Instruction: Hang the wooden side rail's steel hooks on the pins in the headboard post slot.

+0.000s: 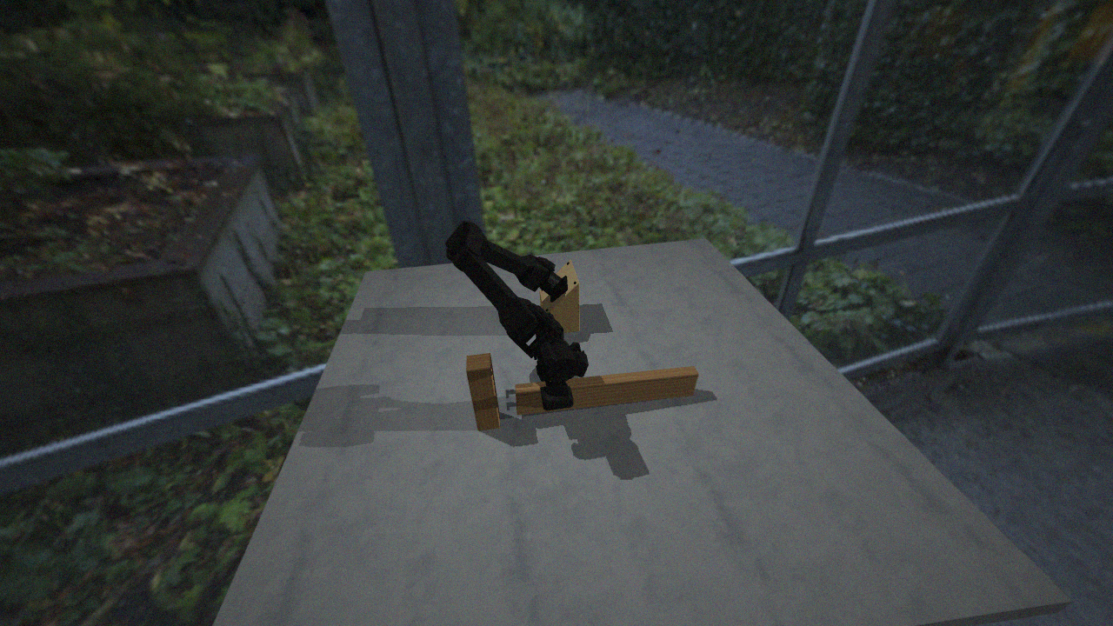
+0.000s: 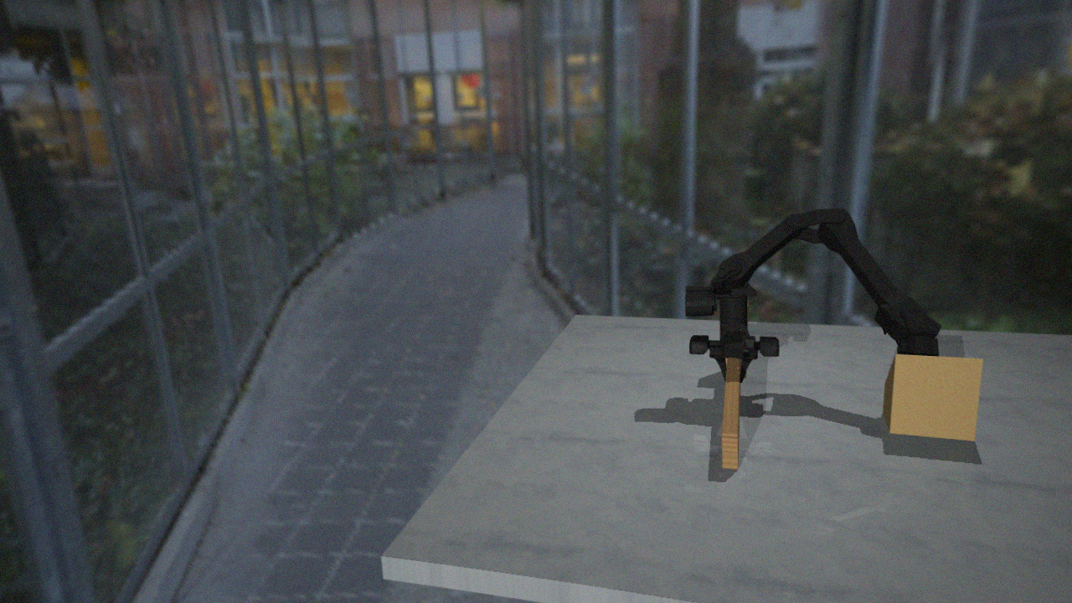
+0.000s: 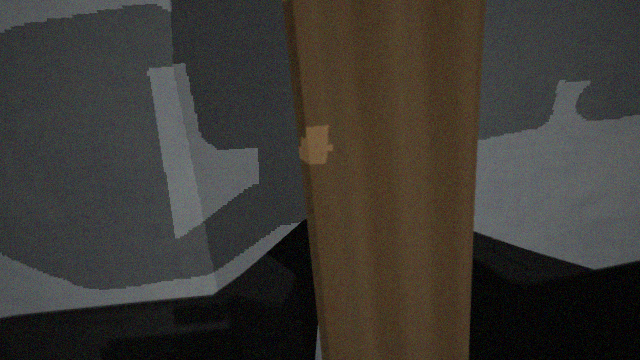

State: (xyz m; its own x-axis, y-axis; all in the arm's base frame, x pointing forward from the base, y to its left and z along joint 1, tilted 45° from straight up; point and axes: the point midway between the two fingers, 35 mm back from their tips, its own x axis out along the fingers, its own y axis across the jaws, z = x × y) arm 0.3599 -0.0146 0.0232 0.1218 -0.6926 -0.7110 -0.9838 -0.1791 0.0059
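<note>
The wooden side rail (image 1: pixel 637 385) (image 2: pixel 730 420) (image 3: pixel 390 125) stands on edge, lengthwise to the headboard post. My gripper (image 1: pixel 556 399) (image 2: pixel 734 370) (image 3: pixel 358 227) points down and is shut on the rail near its hook end. Two small steel hooks (image 1: pixel 510 398) stick out of that end toward the post, one above the other. The upright headboard post (image 1: pixel 482 393) stands just left of them in the top view, with a narrow gap between. The post's slot and pins are not visible. The rail's far end is at or just above the table; I cannot tell if it touches.
A tan wooden block (image 1: pixel 571 311) (image 2: pixel 935 397) stands on the grey table (image 1: pixel 436 536) (image 2: pixel 569 495) beside my arm's base, behind the rail in the top view. My arm arches over from there. Dark shadows fall around the post and rail.
</note>
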